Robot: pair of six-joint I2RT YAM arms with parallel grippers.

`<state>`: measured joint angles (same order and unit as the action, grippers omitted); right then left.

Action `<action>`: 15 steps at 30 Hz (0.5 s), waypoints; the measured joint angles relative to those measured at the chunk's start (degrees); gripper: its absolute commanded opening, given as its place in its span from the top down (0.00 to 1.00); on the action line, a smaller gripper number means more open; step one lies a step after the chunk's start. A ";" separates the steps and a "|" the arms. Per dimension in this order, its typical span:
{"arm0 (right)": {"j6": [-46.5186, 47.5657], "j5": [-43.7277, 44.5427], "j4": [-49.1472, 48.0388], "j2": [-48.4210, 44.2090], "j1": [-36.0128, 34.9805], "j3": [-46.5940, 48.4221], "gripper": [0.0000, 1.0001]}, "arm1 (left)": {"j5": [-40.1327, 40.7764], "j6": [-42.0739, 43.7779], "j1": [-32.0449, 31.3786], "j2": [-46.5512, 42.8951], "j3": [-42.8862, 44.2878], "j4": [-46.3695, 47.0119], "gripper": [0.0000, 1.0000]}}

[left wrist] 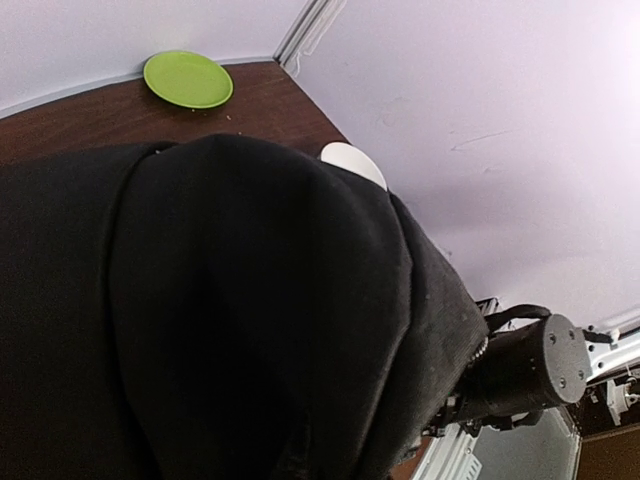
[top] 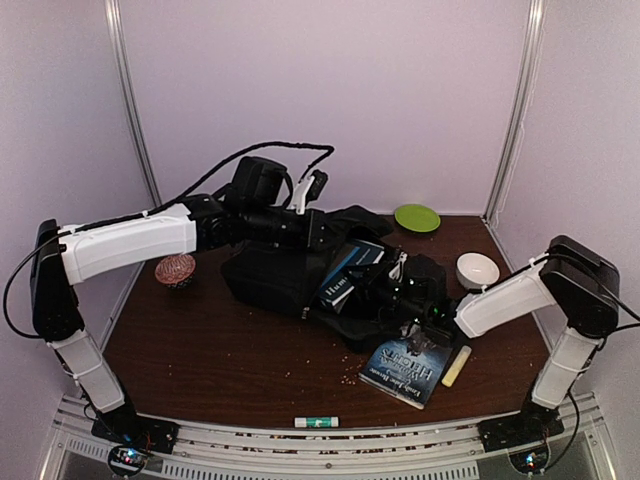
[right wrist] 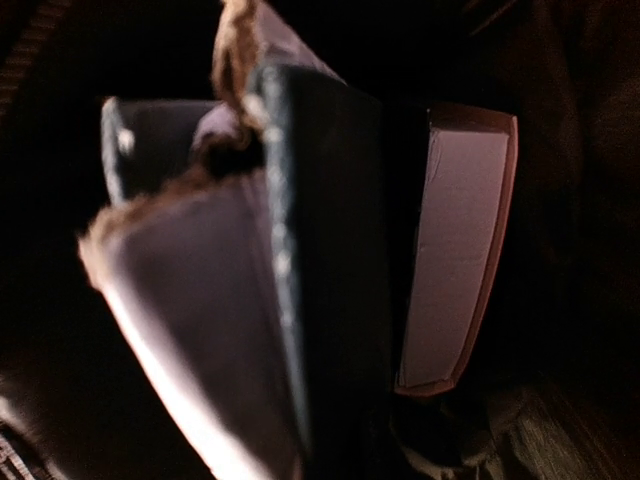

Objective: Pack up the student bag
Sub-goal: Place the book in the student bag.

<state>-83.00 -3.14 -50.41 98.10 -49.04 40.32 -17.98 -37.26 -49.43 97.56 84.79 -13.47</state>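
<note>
Though left tool [top: 315, 232] and right tool [top: 398, 290] states cannot be told, the book [top: 405, 365] perhaps reads "Heights".

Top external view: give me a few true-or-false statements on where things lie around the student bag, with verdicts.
1. The green plate sits near the far edge of the table. True.
2. The white bowl lies left of the student bag. False: it lies to the bag's right.
3. A dark book lies flat on the table, outside the bag. True.
4. The reddish ball is inside the bag. False: it rests on the table, left of the bag.
</note>
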 measured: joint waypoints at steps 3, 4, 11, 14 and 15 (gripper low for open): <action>-0.24 0.00 -0.44 2.71 0.00 2.10 0.85 | -1.25 -0.63 -0.02 0.04 0.00 0.72 1.00; -0.39 0.02 -0.44 3.56 0.00 2.89 0.85 | -1.70 -0.92 -0.02 0.09 0.00 1.11 1.00; -1.44 0.59 -0.20 9.97 -0.42 9.73 0.86 | -4.13 -3.87 -0.79 0.57 -0.20 4.55 1.00; -1.73 0.90 0.07 12.55 -0.50 12.76 0.86 | -4.13 -5.01 -0.85 1.20 -0.31 5.33 1.00; -1.99 1.07 0.11 13.27 -0.50 13.64 0.85 | -4.09 -5.38 -0.81 1.46 -0.42 5.73 1.00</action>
<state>-84.99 -2.07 -50.30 111.37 -49.54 53.95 -22.06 -42.63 -50.24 99.02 84.38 -7.75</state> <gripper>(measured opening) 0.145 0.025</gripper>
